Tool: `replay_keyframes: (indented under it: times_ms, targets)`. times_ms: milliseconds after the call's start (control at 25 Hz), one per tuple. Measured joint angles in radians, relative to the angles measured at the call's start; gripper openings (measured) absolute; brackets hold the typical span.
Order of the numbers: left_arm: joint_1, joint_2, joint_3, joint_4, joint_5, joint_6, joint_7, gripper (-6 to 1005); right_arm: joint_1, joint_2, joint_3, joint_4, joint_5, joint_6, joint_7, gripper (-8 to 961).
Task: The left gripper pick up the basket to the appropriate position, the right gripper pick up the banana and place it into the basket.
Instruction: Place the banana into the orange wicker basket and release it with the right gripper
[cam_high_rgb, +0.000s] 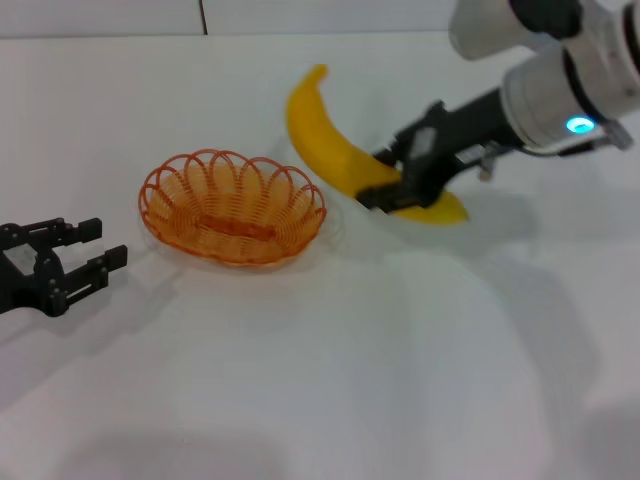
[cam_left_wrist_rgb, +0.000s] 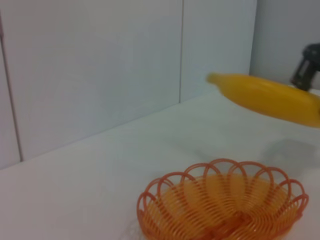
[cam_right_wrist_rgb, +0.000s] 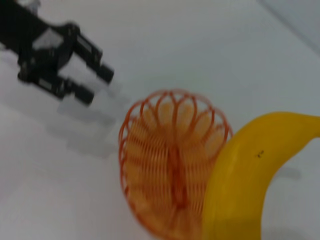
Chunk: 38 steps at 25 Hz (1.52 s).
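The orange wire basket (cam_high_rgb: 233, 208) sits on the white table left of centre; it also shows in the left wrist view (cam_left_wrist_rgb: 223, 202) and the right wrist view (cam_right_wrist_rgb: 170, 160). My right gripper (cam_high_rgb: 392, 187) is shut on the yellow banana (cam_high_rgb: 345, 152) and holds it above the table, just right of the basket. The banana also shows in the left wrist view (cam_left_wrist_rgb: 272, 97) and the right wrist view (cam_right_wrist_rgb: 247, 175). My left gripper (cam_high_rgb: 95, 245) is open and empty, resting to the left of the basket; it also shows in the right wrist view (cam_right_wrist_rgb: 92, 82).
A white wall with a vertical panel seam (cam_left_wrist_rgb: 181, 50) stands behind the table. The white table surface (cam_high_rgb: 350, 380) stretches in front of the basket.
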Motion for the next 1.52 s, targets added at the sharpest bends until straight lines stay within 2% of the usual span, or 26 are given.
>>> replay_keyframes:
  times_ms: [120, 400, 680, 920, 1520]
  targets:
    - [-0.002, 0.0, 0.001, 0.0, 0.001, 0.0, 0.0, 473, 0.048, 0.002, -0.038, 0.03, 0.017, 0.056, -0.005, 543]
    - [-0.005, 0.0, 0.001, -0.001, 0.001, 0.002, -0.001, 467, 0.177, 0.003, -0.199, 0.132, 0.025, 0.213, 0.004, 565]
    - [-0.017, 0.0, 0.007, -0.003, 0.002, 0.003, -0.001, 467, 0.294, 0.011, -0.268, 0.28, 0.028, 0.288, 0.014, 587]
    - [-0.022, 0.0, 0.025, -0.003, 0.003, 0.002, -0.004, 467, 0.316, 0.011, -0.308, 0.338, 0.028, 0.343, 0.018, 605]
    - [-0.024, 0.0, 0.025, -0.003, 0.002, 0.0, -0.005, 468, 0.321, 0.014, -0.379, 0.347, 0.09, 0.371, 0.008, 652]
